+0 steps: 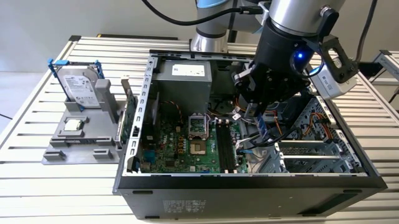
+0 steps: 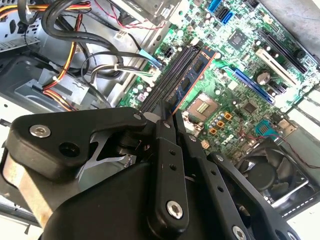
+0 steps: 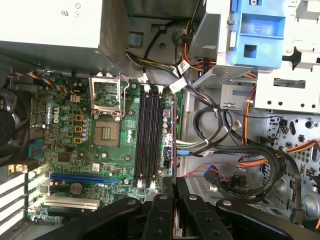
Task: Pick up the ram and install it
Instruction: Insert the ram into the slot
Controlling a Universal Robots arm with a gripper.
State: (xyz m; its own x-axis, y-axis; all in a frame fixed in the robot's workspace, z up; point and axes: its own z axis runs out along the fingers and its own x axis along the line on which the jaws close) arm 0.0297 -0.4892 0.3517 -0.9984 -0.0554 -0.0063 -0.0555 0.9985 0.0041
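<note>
Pincer (image 2: pixel 170 114) tight around the ram (image 2: pixel 196 75), edge-on just beside the black memory slots (image 3: pixel 148 135).

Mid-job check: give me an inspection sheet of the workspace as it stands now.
Surface: slatted table carrying open computer case.
Job's things: ram held edge-on in claw, over the motherboard beside empty memory slots.
Clutter: hard drive upright on grey stand, at the exterior view's left.
Claw: shut on ram, inside the case.
Cables: black and orange cable bundles beside the motherboard.
Surroundings: plain wall behind.
</note>
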